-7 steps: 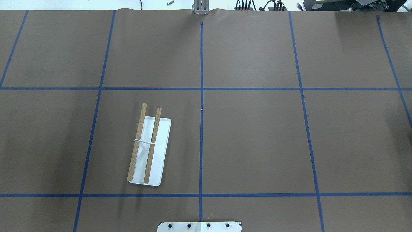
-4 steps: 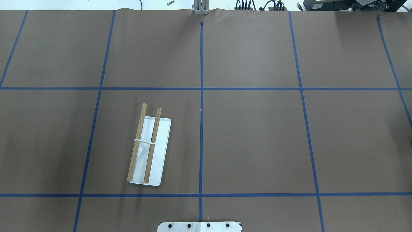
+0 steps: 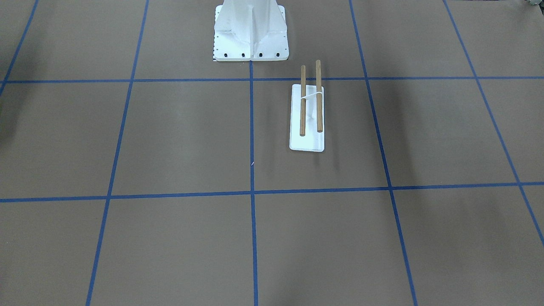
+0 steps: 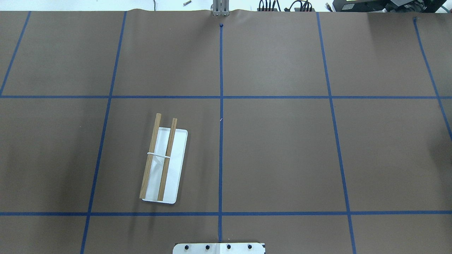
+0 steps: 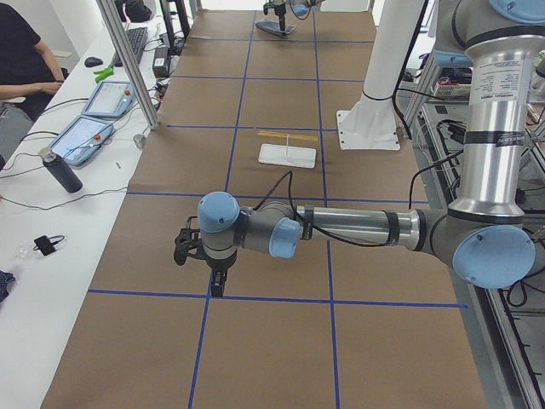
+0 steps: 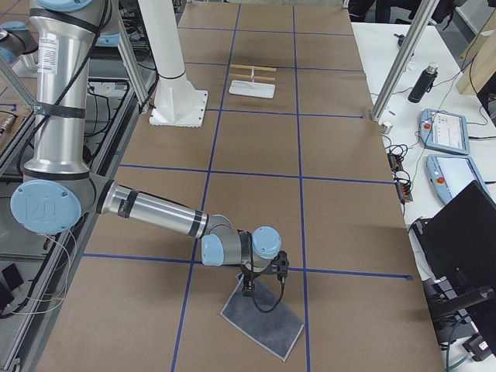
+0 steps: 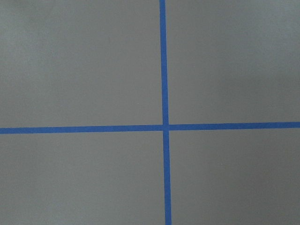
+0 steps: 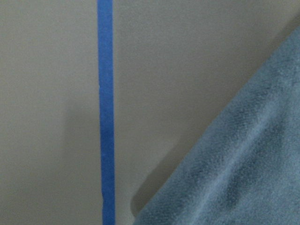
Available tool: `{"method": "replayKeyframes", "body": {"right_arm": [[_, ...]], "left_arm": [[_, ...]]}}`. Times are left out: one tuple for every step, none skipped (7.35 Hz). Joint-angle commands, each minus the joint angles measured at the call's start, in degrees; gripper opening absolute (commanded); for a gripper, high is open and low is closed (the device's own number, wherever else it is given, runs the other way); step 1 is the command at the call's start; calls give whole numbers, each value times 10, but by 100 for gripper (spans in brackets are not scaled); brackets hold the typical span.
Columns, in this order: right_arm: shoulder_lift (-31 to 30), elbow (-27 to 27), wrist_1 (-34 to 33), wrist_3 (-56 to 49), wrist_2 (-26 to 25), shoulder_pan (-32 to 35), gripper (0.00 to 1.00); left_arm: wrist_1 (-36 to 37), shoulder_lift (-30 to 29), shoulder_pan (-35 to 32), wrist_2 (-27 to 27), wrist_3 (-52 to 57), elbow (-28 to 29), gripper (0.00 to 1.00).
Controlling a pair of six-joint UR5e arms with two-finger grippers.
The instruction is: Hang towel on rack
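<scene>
At table's right end, small dark grey square towel lies flat; right gripper poised at its corner, likely for pinch. White-based, two-dowel wooden rack well apart; left gripper hovers aside. Both jaws: cannot tell.

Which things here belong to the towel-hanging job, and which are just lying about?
Job:
- towel
- rack
- right gripper, at the towel's near corner

Lying about:
- white pedestal
- bottle
- laptop
</scene>
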Motion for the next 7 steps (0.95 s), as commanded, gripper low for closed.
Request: {"method": "replayKeyframes", "body": {"right_arm": [[8,-4,0,2,-25,-12,100],[21,-20,1,1,-29,-12,100],[23,-28,1,-2,-29,-12,100],[20,-26,1,-2,-28,-12,100],[20,-27,1,-2,-29,-12,100],[20,-26,2,1,-29,-12,52],[20,-25,3,-6,-29,-11,1]], "left_arm": [[0,-1,0,0,0,3,99],[0,-1,0,0,0,3,99],[0,-1,0,0,0,4,99],[0,-1,0,0,0,3,99],[0,-2,0,0,0,3,99],[0,-2,0,0,1,1,99],[0,-2,0,0,1,0,99]]}}
